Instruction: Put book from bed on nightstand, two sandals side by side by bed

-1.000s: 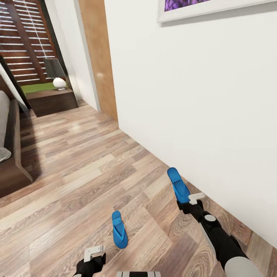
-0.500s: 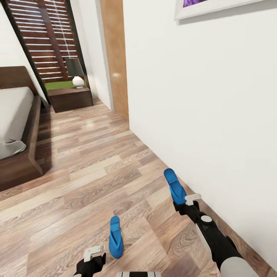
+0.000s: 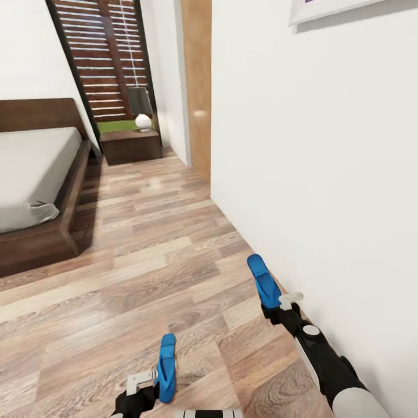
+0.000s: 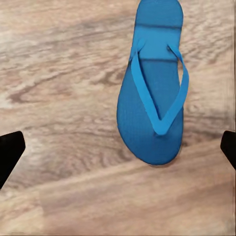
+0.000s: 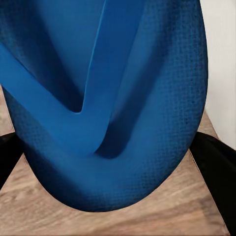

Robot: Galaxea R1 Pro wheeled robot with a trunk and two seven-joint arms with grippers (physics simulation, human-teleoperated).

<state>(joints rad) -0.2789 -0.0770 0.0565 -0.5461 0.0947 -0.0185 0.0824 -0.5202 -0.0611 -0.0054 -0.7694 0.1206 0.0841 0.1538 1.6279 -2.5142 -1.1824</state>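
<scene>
A wood-plank floor (image 3: 151, 261) runs between the white wall (image 3: 325, 174) and the bed (image 3: 35, 168), with a nightstand (image 3: 130, 145) by the slatted window (image 3: 110, 58). The right gripper (image 3: 277, 307) is clamped on one blue sandal (image 3: 262, 281). The other sandal (image 4: 153, 83) lies flat on the floor under the left gripper (image 3: 142, 390), whose fingers stand apart. A lamp (image 3: 141, 107) stands on the nightstand; the picture frame (image 3: 331, 8) on the wall is cut off.

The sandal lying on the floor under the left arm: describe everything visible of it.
The sandal on the floor is a bright blue flip-flop with a flat, finely textured, foam-like sole and a lighter blue Y-shaped strap. It lies flat on the brown wood-plank floor, strap side up, with nothing gripping it. The left claw hangs above it with its dark fingertips spread to either side. In the head view it appears just ahead of that claw.
</scene>
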